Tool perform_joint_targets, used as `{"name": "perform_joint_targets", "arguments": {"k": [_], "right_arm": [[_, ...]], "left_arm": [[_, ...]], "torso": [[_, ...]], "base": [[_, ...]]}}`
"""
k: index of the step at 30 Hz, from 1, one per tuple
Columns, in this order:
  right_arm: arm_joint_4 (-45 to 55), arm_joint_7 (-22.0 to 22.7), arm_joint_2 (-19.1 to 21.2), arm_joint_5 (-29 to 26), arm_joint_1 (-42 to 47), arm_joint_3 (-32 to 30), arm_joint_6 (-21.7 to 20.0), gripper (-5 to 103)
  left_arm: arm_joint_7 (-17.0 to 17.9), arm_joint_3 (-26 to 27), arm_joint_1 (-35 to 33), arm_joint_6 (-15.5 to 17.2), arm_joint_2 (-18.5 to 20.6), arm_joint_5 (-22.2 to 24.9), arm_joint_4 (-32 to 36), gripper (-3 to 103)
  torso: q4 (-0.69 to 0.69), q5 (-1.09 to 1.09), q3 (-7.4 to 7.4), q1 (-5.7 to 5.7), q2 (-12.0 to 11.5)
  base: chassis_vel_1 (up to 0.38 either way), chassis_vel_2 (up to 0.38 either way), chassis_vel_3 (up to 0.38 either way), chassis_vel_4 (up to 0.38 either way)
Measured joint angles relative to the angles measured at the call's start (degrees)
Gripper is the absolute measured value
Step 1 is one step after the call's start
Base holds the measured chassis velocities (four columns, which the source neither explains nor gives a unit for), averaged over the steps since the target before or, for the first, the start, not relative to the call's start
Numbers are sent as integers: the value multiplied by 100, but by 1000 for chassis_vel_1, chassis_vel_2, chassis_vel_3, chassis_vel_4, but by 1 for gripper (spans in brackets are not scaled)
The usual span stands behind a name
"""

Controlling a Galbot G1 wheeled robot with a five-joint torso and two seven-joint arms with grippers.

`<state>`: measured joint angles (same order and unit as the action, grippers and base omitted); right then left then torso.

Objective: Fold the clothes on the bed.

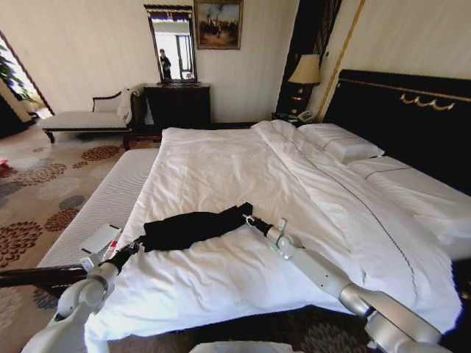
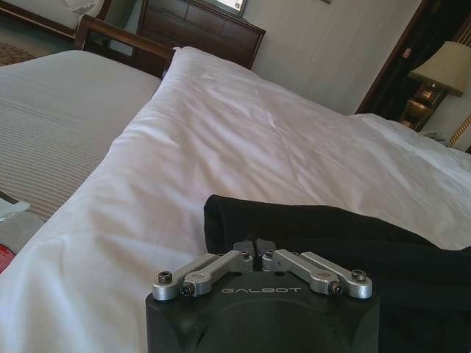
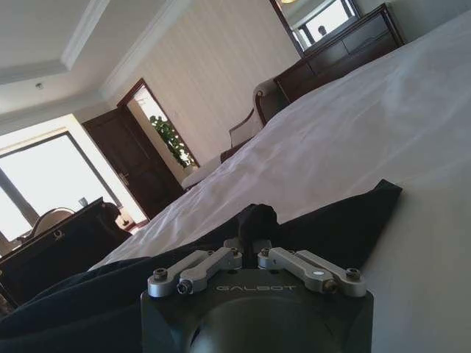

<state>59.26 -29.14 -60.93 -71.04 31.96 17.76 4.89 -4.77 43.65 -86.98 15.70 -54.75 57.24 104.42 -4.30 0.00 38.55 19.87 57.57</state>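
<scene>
I'm watching the black T-shirt (image 1: pixel 193 226) lying bunched in a narrow strip on the white duvet (image 1: pixel 243 176) of the bed (image 1: pixel 412 118), near its foot edge. My left gripper (image 1: pixel 137 245) is sitting at the shirt's nine o'clock end, fingers pinched together on the fabric. My right gripper (image 1: pixel 248 218) is clamping the three o'clock end the same way.

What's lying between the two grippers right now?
The black T-shirt, bunched lengthwise on the duvet, spans from left gripper to right gripper, seen in the head view.
</scene>
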Motion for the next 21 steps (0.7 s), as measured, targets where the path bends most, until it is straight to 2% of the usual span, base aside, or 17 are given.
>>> {"name": "perform_joint_targets", "arguments": {"k": [1, 3, 6, 7, 8, 9, 12, 13, 14, 15, 16, 18, 19, 20, 21], "right_arm": [[68, 14, 64, 1, 6, 1, -31, 9], [131, 27, 123, -2, 18, -2, -57, 9], [640, 101, 500, -114, 158, -132, -117, 24], [640, 101, 500, -114, 158, -132, -117, 24], [794, 113, 587, -159, 201, -197, -123, 30], [989, 121, 698, -211, 251, -293, -131, 30], [1477, 158, 1033, -330, 381, -612, -137, 46], [1477, 158, 1033, -330, 381, -612, -137, 46], [1573, 209, 1103, -359, 410, -693, -153, 52], [1655, 342, 1174, -392, 430, -787, -202, 57], [1671, 479, 1202, -430, 425, -831, -244, 57], [1609, 725, 1182, -555, 319, -812, -389, 68], [1609, 725, 1182, -555, 319, -812, -389, 68], [1576, 804, 1165, -594, 264, -782, -457, 74], [1462, 1083, 1095, -660, 90, -660, -720, 79]], "left_arm": [[-2, 29, -80, -7, 23, -30, 77, 1], [-1, 53, -136, -12, 44, -62, 130, -2], [15, 234, -353, -25, 164, -131, 338, 12], [15, 234, -353, -25, 164, -131, 338, 12], [-7, 309, -413, -38, 211, -132, 391, 12], [-50, 397, -482, -63, 268, -133, 444, 17], [-192, 702, -641, -176, 365, -178, 565, 33], [-192, 702, -641, -176, 365, -178, 565, 33], [-215, 795, -637, -206, 367, -161, 599, 33], [-209, 880, -560, -217, 347, -83, 613, 39], [-151, 943, -433, -216, 308, 58, 614, 44], [154, 1015, -53, -106, 213, 526, 562, 55], [154, 1015, -53, -106, 213, 526, 562, 55], [258, 1023, 68, -44, 195, 662, 534, 55], [591, 1026, 404, 227, 183, 920, 458, 61]], "torso": [[0, 1, 0, 0, 0], [1, 0, 0, 0, 0], [-3, 0, 0, 0, 1], [-3, 0, 0, 0, 1], [-3, 0, 0, 0, 0], [-2, 1, 0, 0, 0], [-1, -1, 0, 0, 0], [-1, -1, 0, 0, 0], [-1, 0, -1, -1, 1], [-1, 0, -1, -1, 1], [-2, -1, -1, -1, 1], [-4, 1, -1, -1, 1], [-4, 1, -1, -1, 1], [-3, 0, 0, -1, 1], [-2, -1, 0, 0, 1]], "base": [[0, 0, 0, 0], [0, 0, 0, 0], [0, 0, 0, 0], [0, 0, 0, 0], [0, 0, 0, 0], [0, 0, 0, 0], [0, 0, 0, 0], [0, 0, 0, 0], [0, 0, 0, 0], [0, 0, 0, 0], [0, 0, 0, 0], [0, 0, 0, 0], [0, 0, 0, 0], [0, 0, 0, 0], [0, 0, 0, 0]]}}
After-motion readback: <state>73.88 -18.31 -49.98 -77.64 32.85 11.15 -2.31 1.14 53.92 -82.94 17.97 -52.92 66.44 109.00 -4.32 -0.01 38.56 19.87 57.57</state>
